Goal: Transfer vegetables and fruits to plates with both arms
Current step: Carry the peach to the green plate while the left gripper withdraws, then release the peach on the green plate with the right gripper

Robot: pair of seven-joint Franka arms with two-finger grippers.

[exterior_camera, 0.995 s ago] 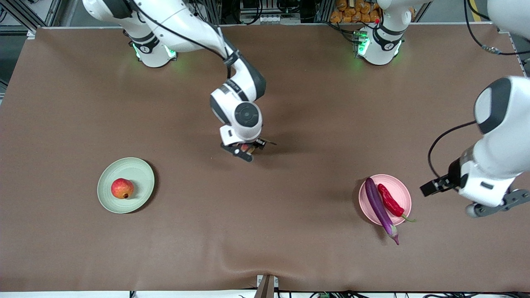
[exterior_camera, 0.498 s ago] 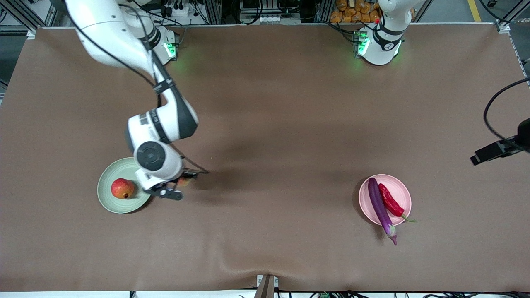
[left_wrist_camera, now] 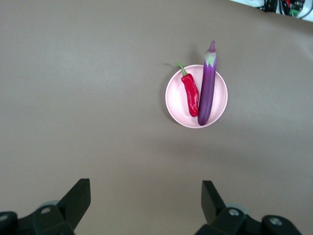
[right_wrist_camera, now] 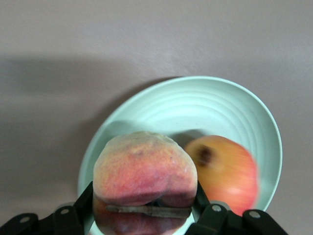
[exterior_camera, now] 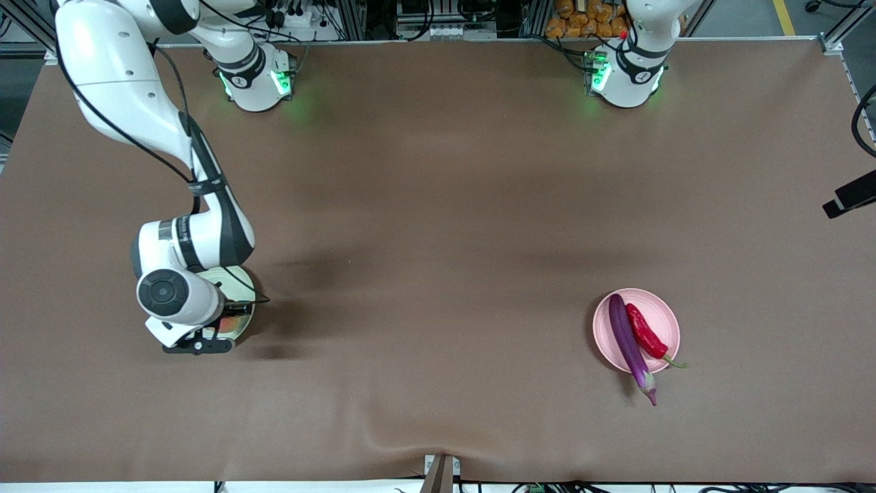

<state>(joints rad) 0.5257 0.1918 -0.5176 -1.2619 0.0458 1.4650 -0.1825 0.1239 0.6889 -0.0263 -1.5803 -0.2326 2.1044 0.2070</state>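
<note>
The brown matte worktop (exterior_camera: 438, 226) carries everything, and the glossy white right arm (exterior_camera: 123, 82) reaches from its green-lit base at the top edge down toward the right arm's end. Its dark right gripper (right_wrist_camera: 146, 215) hangs over the pale green round plate (right_wrist_camera: 234, 112), its fingers clamped on the fuzzy pink-orange peach (right_wrist_camera: 144, 178). The round red-yellow pomegranate-like fruit (right_wrist_camera: 227, 171) lies on that plate just beside the held peach. In the front view the arm's wrist covers most of the green plate. The pale pink round plate (exterior_camera: 660, 311) sits toward the left arm's end, nearer to the front edge than to the top edge. On it lies the long glossy purple eggplant (exterior_camera: 628, 342), its stem end overhanging the rim toward the front edge, with the shorter wrinkled red chili pepper (exterior_camera: 645, 332) alongside it. The dark left gripper (left_wrist_camera: 145, 203) waits high over bare worktop, its fingers spread wide with nothing between them.
</note>
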